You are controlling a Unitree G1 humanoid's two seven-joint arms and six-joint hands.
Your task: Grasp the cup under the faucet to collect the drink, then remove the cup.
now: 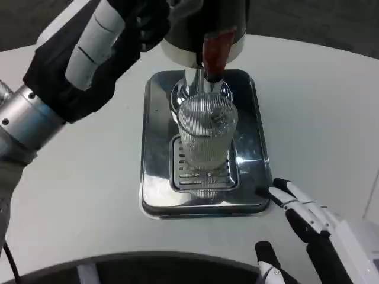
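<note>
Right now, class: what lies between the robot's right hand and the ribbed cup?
In the head view, the steel drip tray's raised rim and slotted grate lie between the right hand and the cup.

The left hand (89, 56) is mostly black, a matte glove-like shell over the palm and wrist, with smooth white plates on top split by thin dark seams. Behind it the forearm (23, 121) is a brushed silver cylinder with a small dark screw hole near its edge, ending against the black cuff. A thin black cable (8, 260) hangs below it. The right hand (314, 228) has a white back and slim white fingers (296, 204) with black tips and black bands at the bends; one separate finger is black with a white end.
</note>
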